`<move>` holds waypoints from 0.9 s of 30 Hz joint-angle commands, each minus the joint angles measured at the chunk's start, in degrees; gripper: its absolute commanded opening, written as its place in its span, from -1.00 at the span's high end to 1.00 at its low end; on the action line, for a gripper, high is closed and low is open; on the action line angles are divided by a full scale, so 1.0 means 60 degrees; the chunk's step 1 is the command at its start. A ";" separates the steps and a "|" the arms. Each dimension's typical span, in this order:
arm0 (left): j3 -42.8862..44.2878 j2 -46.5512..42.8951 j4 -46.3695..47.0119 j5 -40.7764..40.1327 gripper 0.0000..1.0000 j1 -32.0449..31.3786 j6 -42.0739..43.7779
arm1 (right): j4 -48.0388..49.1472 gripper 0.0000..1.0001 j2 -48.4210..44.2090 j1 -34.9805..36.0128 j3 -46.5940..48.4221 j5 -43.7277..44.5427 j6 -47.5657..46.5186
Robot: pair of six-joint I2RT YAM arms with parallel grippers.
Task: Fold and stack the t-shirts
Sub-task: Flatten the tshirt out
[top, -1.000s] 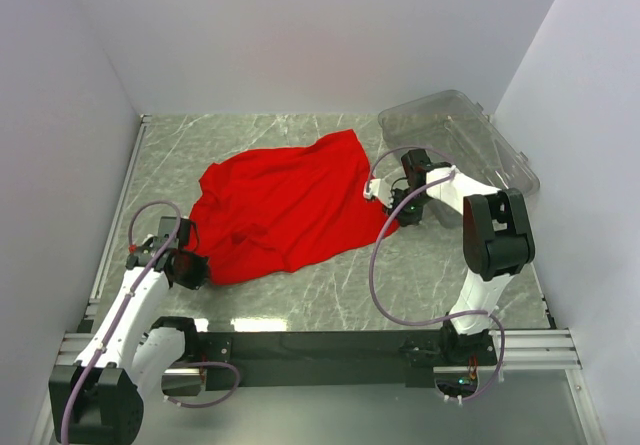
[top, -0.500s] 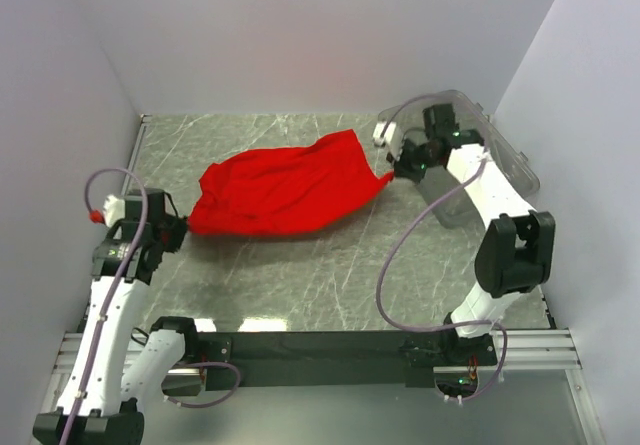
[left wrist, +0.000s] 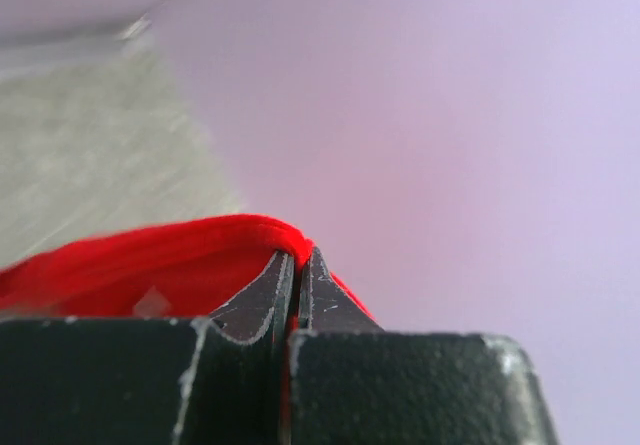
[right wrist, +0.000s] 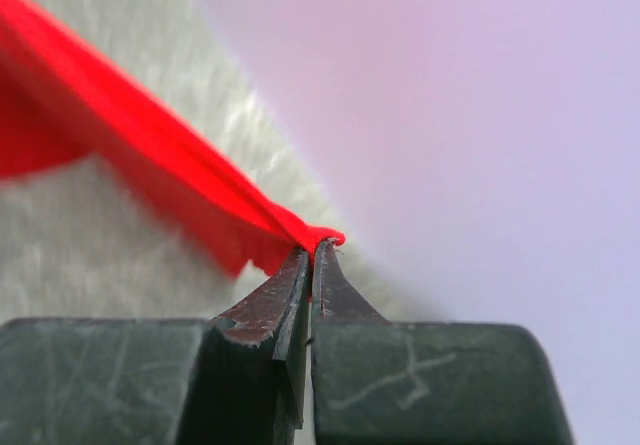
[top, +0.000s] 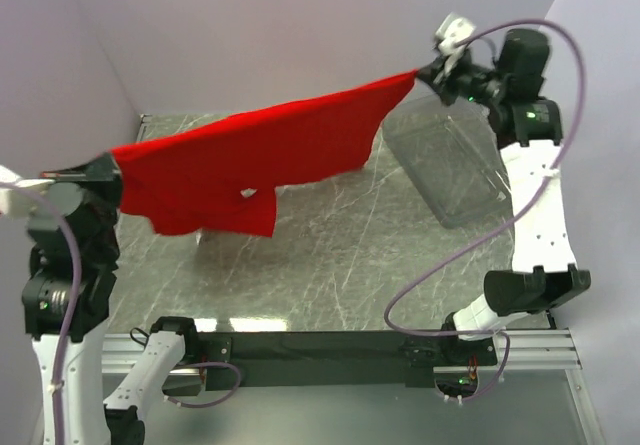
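left claw (top: 104,168) and right claw (top: 425,73) each clamp the red t-shirt (top: 250,150), stretched left-to-right, rising rightward.

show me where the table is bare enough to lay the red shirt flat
Widest bare patch: the table between the hem of the hanging t-shirt, the clear bin and the black base rail. The right side is crowded by the bin. The left tool and right tool hold the shirt up, hiding the far-left table.

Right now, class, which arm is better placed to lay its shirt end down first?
Left, probably: most of the t-shirt hangs near the left pincer over bare table; the right pincer is up by the clear bin.
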 commanded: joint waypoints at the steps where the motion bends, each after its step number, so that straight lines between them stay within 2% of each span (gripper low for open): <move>1: 0.0865 0.0009 0.2217 -0.0947 0.99 0.0021 0.1010 | 0.2085 1.00 -0.0703 -0.0386 0.0976 -0.0657 0.2162; 6: 0.2225 0.0739 0.4003 -0.0801 0.99 0.0021 0.1949 | 0.3657 1.00 -0.1054 -0.0461 0.1664 -0.1141 0.3674; 11: 0.3164 0.1457 0.5062 -0.0552 0.99 0.0021 0.2434 | 0.5035 1.00 -0.1012 -0.0885 0.2309 -0.1682 0.5739; 17: 0.3081 0.1927 0.5545 -0.0478 0.99 0.0021 0.2332 | 0.5592 1.00 -0.1084 -0.0900 0.2135 -0.1904 0.6824; 21: 0.2582 0.2235 0.5458 -0.0742 0.99 0.0021 0.2170 | 0.5549 1.00 -0.1172 -0.0813 0.0996 -0.1450 0.6694; 27: 0.1001 0.2982 0.5809 -0.0889 0.99 0.0064 0.2053 | 0.5139 1.00 -0.0939 -0.0548 -0.1083 -0.0352 0.5130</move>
